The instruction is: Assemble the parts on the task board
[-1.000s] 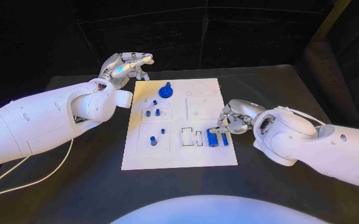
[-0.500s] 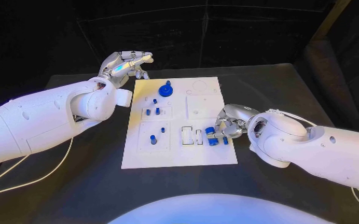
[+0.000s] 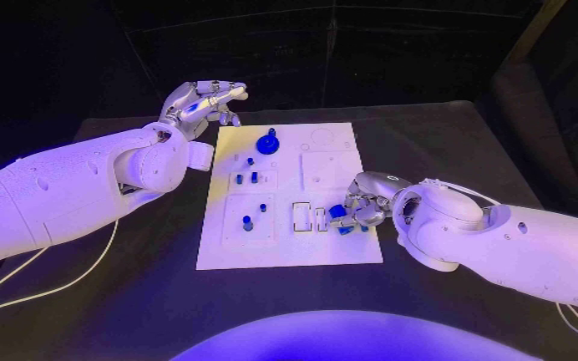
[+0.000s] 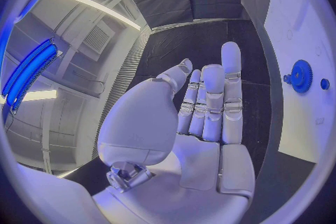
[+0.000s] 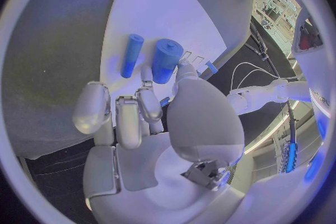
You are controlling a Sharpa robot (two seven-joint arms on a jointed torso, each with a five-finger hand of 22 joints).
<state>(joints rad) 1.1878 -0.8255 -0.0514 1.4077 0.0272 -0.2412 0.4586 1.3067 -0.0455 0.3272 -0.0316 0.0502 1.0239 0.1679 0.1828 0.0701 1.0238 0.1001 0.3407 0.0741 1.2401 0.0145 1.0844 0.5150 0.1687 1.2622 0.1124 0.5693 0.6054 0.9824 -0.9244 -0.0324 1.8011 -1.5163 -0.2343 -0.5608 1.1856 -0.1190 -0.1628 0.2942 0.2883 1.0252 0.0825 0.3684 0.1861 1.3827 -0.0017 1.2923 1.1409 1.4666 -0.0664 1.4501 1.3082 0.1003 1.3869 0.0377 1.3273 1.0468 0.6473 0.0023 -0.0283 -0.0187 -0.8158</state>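
The white task board (image 3: 325, 248) lies in the middle of the black table. My right hand (image 3: 365, 200) reaches over its right edge. Thumb and a finger pinch the middle of a thick blue cylinder (image 5: 166, 60), which lies on the board beside a thin blue peg (image 5: 130, 55). In the head view the cylinder (image 3: 340, 211) shows between the fingertips. My left hand (image 3: 205, 102) is raised beyond the board's far left corner, fingers straight, holding nothing. A blue gear (image 3: 267, 145) stands at the far end of the board, also seen as the gear (image 4: 302, 75) in the left wrist view.
Several small blue pegs (image 3: 247, 226) stand in the board's left half. Rectangular slots (image 3: 301, 216) lie just left of my right hand. A white cable (image 3: 73, 282) runs over the table at the near left. Black table surrounds the board.
My right hand has moved left onto the board's edge and its fingers have come onto the thick blue cylinder. The left hand has stayed in place.
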